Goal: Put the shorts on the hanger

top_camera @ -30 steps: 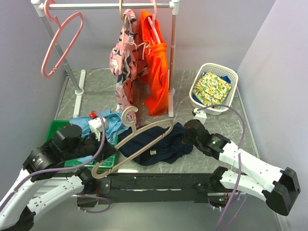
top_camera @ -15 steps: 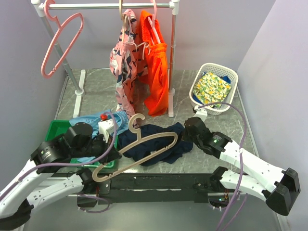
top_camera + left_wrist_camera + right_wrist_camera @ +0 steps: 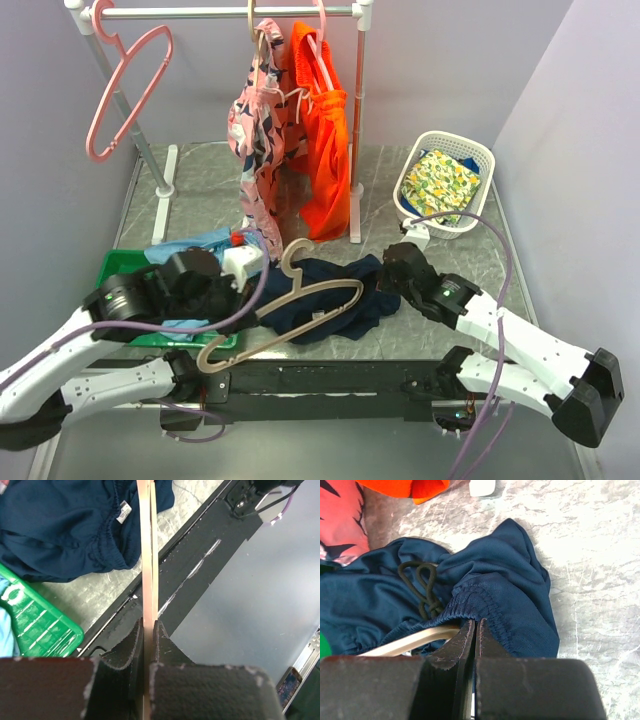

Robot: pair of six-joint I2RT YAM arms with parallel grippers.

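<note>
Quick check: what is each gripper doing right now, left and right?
The left gripper is closed on the hanger.
The right gripper is closed on the shorts, at the waistband.

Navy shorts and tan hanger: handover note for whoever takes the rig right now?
Left gripper: shut on the thin tan clothes hanger, held across the shorts.
Right gripper: shut, apparently pinching the waistband of the dark navy fabric shorts, which lie crumpled on the grey table.
Done: both things gripped; one hanger end sits at the waistband.
Left: work the shorts onto the hanger; they are not on it yet.
</note>
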